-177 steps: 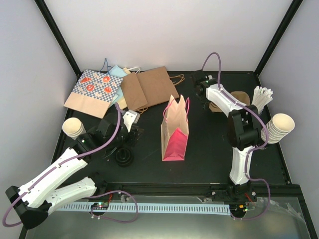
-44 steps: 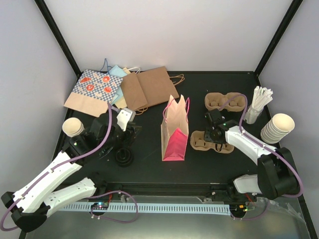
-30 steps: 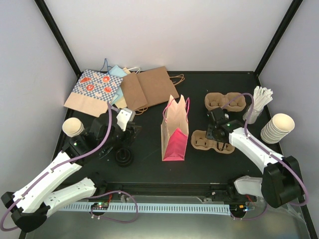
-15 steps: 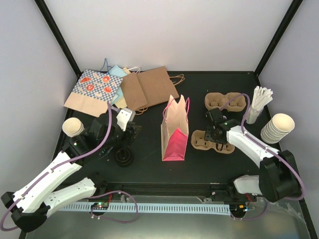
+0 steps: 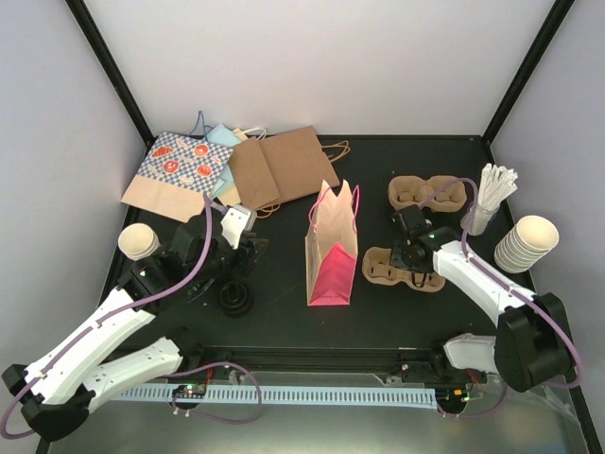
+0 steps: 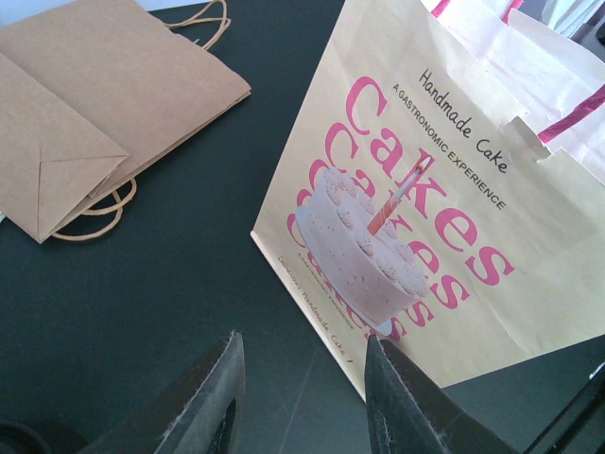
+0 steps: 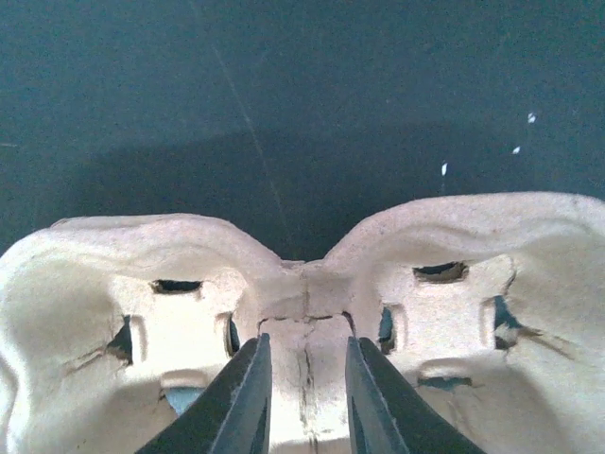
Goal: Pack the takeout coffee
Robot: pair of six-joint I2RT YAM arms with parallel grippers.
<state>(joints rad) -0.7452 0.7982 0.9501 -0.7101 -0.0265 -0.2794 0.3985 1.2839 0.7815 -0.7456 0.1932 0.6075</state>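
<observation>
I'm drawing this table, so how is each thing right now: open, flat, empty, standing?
Cake bag: standing upright.
Brown bags: lying flat, folded.
Near cup carrier: empty.
Far cup carrier: empty.
Right cup stack: nested, lidless.
Left tool: open, empty.
Right tool: astride near carrier's middle, grip unclear.

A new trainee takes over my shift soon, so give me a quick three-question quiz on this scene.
1. True or false: a lidded cup sits in the near carrier.
2. The right pincer straddles: A) the stir sticks, B) the near carrier's middle ridge, C) the cup stack.
3. Counting the far carrier, how many pulp carriers lie on the table?
Key: 1 false, its wells are empty; 2 B; 3 two.
</observation>
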